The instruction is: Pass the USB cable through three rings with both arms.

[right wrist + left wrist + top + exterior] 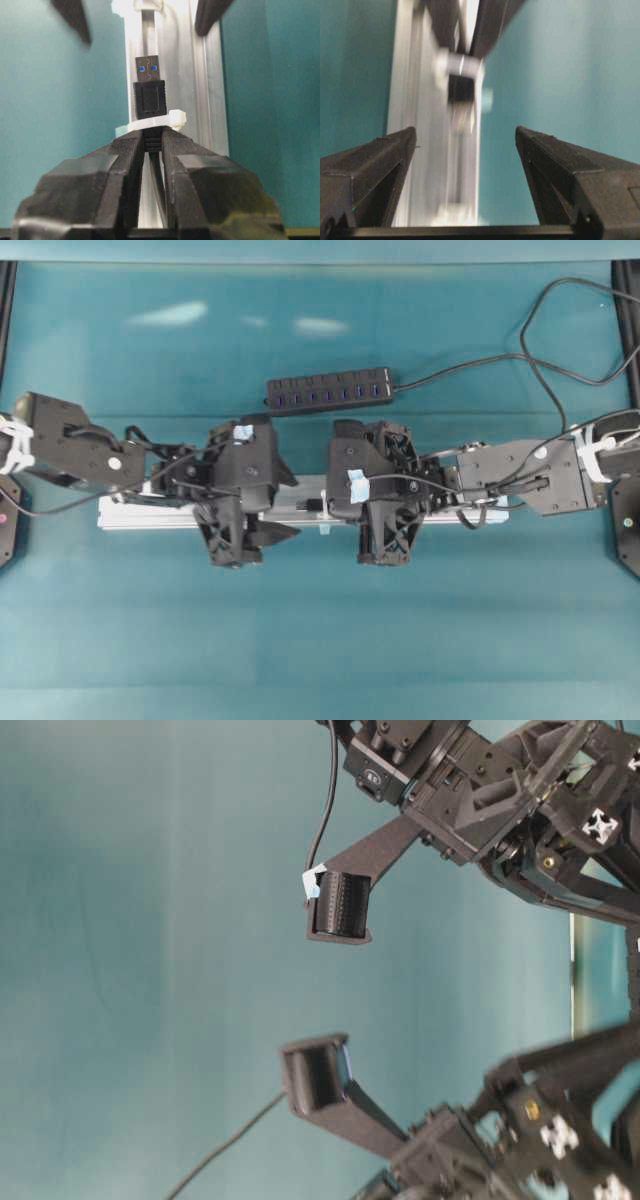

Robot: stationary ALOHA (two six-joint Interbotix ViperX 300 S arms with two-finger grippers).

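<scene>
Left gripper (465, 145): jaws spread wide, nothing between them, hovering over the silver rail (410, 100) and facing the oncoming plug. Blurred in the left wrist view; contact with the rail cannot be told.

Between the two grippers: USB cable (150, 102), plug end pushed through a white ring (155, 121), metal tip with blue insert already clear of the loop, black plug body seated in it. Second ring (137, 6) visible further along the rail, not yet reached. Third ring not identifiable.

Right gripper (151, 150): jaws pressed together, pinching the cable just behind the plug, fingertips touching or nearly touching the first ring.

Judged step in hand: handover of the plug to the left gripper beyond the first ring.

Recommended for a clean handover:
- Left jaws centred on the black plug body, not the metal tip.
- Firm closure confirmed before release by the right.
- Pull kept along the rail, to spare the loop.
</scene>
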